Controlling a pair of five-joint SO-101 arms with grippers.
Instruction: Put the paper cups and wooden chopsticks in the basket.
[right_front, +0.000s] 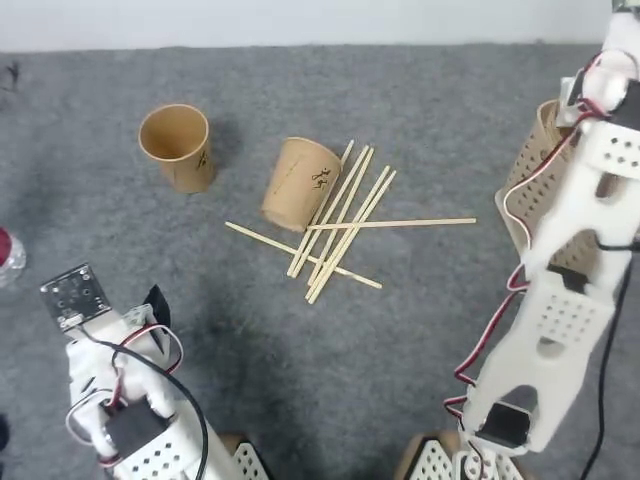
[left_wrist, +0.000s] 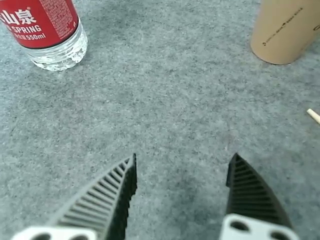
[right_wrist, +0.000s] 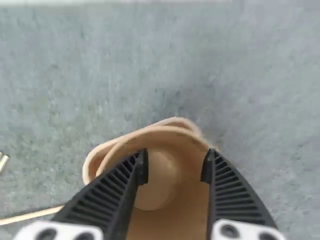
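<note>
Paper cups (right_front: 175, 145) and chopsticks (right_front: 340, 225) on grey carpet (right_front: 400, 100), white wall (right_front: 300, 20), left pincer (left_wrist: 184, 155) wide, right pincer (right_wrist: 175, 152) parted

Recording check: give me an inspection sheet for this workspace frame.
Surface: grey carpet-like mat.
Job's things: one paper cup upright; second paper cup, closed end showing, touching the scattered chopsticks; basket at the right edge.
Clutter: water bottle at the mat's edge.
Grippers: left gripper open over bare mat; right gripper at a tan cup-like thing, grip unclear.
Cables: red, white and black wires along both arms.
Surroundings: pale wall strip.
</note>
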